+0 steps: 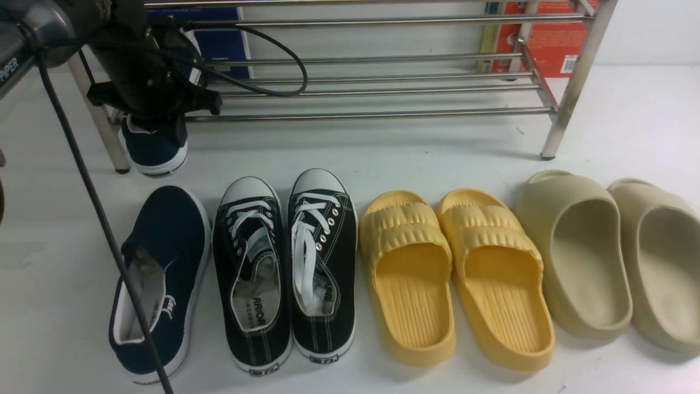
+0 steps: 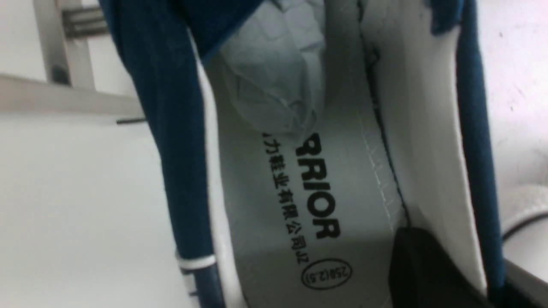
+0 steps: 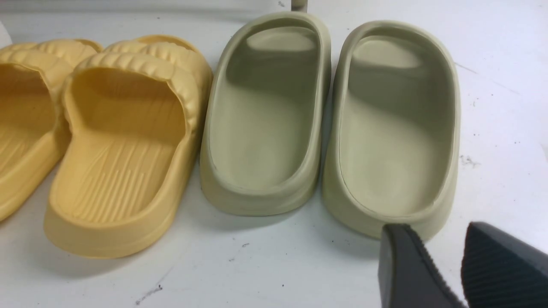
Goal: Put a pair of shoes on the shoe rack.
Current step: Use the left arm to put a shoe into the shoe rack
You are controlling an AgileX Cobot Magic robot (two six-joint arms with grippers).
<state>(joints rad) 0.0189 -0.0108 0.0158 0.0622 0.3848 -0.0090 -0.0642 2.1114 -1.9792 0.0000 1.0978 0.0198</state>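
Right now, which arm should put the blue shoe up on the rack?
Left. The left gripper holds the blue shoe just in front of the rack, by its left leg. The right gripper is open and empty, over by the beige slippers.

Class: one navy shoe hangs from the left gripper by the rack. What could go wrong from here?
1. The left gripper pinches only one side wall of the navy-blue canvas slip-on shoe, so it may twist or slip out.
2. The shoe hangs beside a leg and the lowest front rod of the shiny steel rack and could knock them.
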